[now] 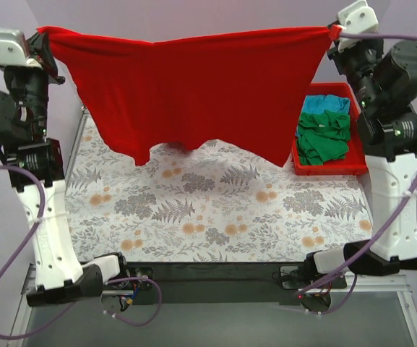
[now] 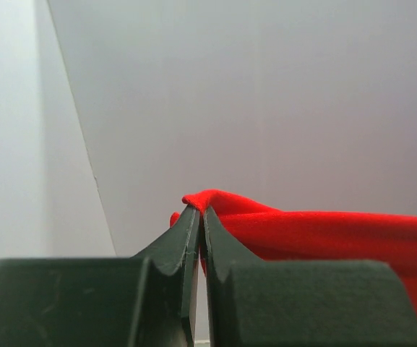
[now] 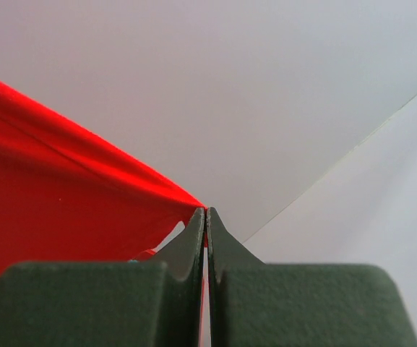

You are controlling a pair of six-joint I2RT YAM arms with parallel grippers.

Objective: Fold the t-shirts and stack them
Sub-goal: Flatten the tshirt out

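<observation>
**Top view.** I hold the red shirt [image 1: 194, 94] spread in the air between both arms, up and to the left of the tray [image 1: 331, 168].
- The left gripper [image 1: 44, 35] pinches one upper corner, far to the left of the tray.
- The right gripper [image 1: 333, 32] pinches the other corner, above the tray's far end.
- The top edge runs nearly taut between the two grippers, and the lower edge hangs in uneven lobes.
- The rightmost lobe drops in front of the tray's left wall and hides part of it.
- The cloth also screens the far strip of the table [image 1: 194, 217] left of the tray. The table cover shows grey ferns and orange flowers.
- In the tray, the crumpled green shirt [image 1: 324, 139] lies at the near side. The blue shirt [image 1: 325, 103] lies behind it, touching it.
- Purple cables [image 1: 410, 40] loop from each arm.

**Left wrist view.** The left gripper [image 2: 199, 217] has its fingers pressed together on a fold of the red shirt [image 2: 324, 231], with a pale wall [image 2: 266, 87] behind.

**Right wrist view.** The right gripper [image 3: 205, 217] is likewise clamped on a corner of the red shirt [image 3: 63, 195].
</observation>
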